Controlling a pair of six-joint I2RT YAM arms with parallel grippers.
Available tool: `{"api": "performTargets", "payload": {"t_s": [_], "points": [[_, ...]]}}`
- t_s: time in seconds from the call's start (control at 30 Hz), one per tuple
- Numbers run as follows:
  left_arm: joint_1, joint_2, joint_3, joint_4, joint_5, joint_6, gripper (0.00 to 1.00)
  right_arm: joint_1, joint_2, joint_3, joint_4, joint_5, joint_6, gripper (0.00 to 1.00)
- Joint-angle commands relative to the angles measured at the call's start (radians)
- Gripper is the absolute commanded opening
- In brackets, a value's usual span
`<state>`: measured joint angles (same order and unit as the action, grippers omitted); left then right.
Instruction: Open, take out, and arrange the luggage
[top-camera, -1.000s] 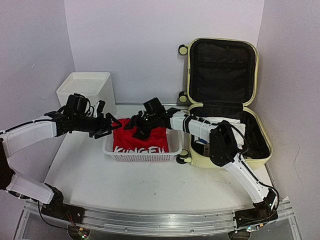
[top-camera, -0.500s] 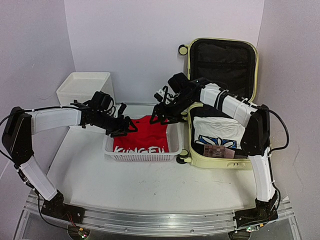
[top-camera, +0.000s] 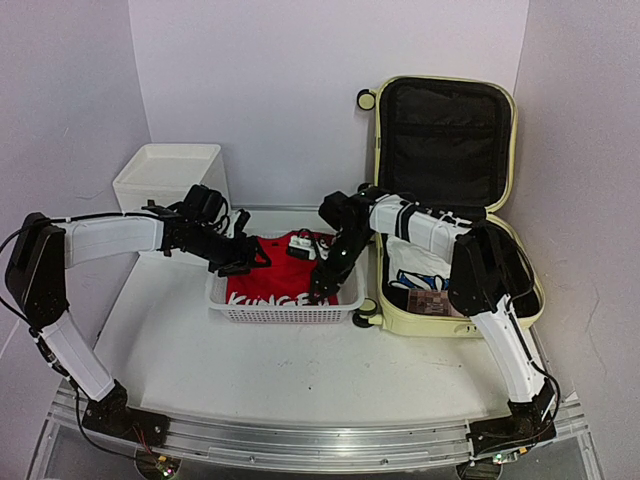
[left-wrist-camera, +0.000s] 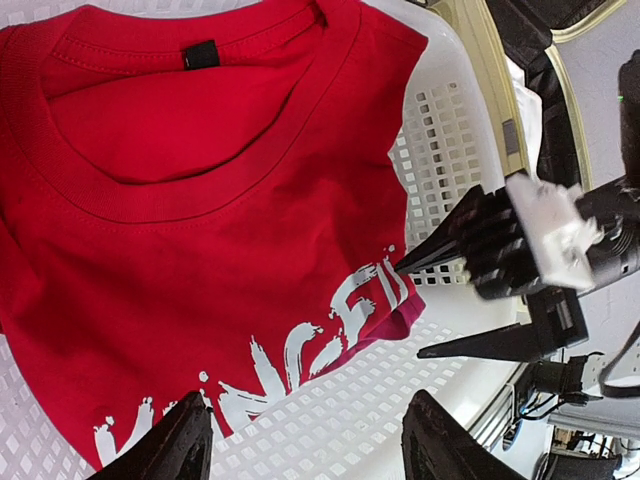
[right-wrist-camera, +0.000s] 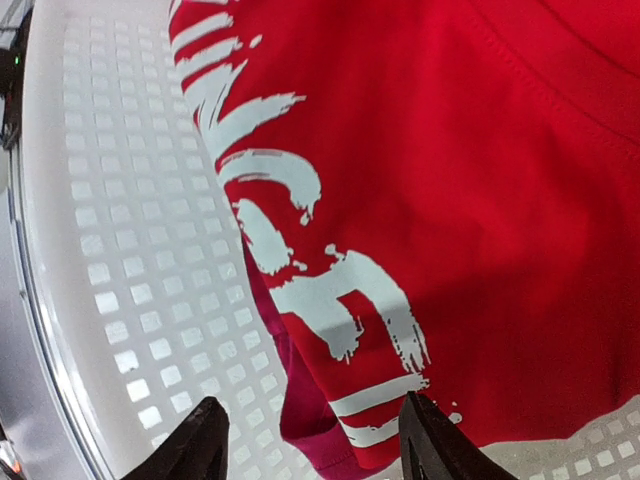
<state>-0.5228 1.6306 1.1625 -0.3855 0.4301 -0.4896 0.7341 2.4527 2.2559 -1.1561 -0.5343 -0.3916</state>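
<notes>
Luggage, a large pale yellow hard-shell suitcase (top-camera: 500, 325) with rounded corners, lies open at the right side of the white table (top-camera: 300, 370). Its lid, with a black fabric lining (top-camera: 445, 140), stands upright against the back wall, and its black-and-yellow wheels (top-camera: 366, 99) face left. Inside the lower shell lies a folded white garment with a blue print (top-camera: 412, 262), and nearer the front a small brown patterned item (top-camera: 430, 302) (too small to identify). Just to the left of the suitcase sits a white perforated plastic basket (top-camera: 290, 313) holding a red T-shirt with white brush-style lettering (top-camera: 275, 275). A white rectangular plastic box (top-camera: 170, 175) stands at the back left, well apart from the suitcase. The left gripper (top-camera: 250, 258) hangs over the basket's left end; in its wrist view its black fingers (left-wrist-camera: 190, 445) are spread wide above the shirt's lettering (left-wrist-camera: 300, 360), with nothing held. The right gripper (top-camera: 322, 285) reaches down into the basket's right end, its jaws partly open. Seen from the left wrist, it (left-wrist-camera: 410, 310) points at the shirt's printed corner, one fingertip touching the fabric edge. Its own camera shows the red cloth (right-wrist-camera: 480, 200) and the basket mesh (right-wrist-camera: 120, 250) below its parted fingers (right-wrist-camera: 200, 440).
</notes>
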Motion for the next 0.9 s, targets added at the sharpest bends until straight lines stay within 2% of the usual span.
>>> {"api": "performTargets", "payload": {"t_s": [0.0, 0.47, 0.67, 0.73, 0.8, 0.87], "points": [[0.003, -0.007, -0.004, 0.010, -0.007, 0.003, 0.65, 0.018, 0.007, 0.057, -0.051, -0.010, -0.218, 0.60], [0.003, -0.028, -0.017, 0.035, 0.006, -0.016, 0.65, 0.079, 0.135, 0.184, -0.051, 0.066, -0.353, 0.63], [0.002, -0.044, -0.027, 0.037, 0.001, -0.017, 0.65, 0.093, 0.139, 0.144, 0.004, 0.141, -0.382, 0.59], [0.003, -0.046, -0.031, 0.038, 0.000, -0.017, 0.65, 0.097, 0.141, 0.134, 0.029, 0.170, -0.380, 0.53], [0.003, -0.052, -0.034, 0.037, -0.001, -0.017, 0.65, 0.097, 0.140, 0.133, 0.043, 0.183, -0.371, 0.40], [0.003, -0.056, -0.037, 0.037, -0.003, -0.017, 0.65, 0.099, 0.127, 0.128, 0.050, 0.173, -0.362, 0.33]]}}
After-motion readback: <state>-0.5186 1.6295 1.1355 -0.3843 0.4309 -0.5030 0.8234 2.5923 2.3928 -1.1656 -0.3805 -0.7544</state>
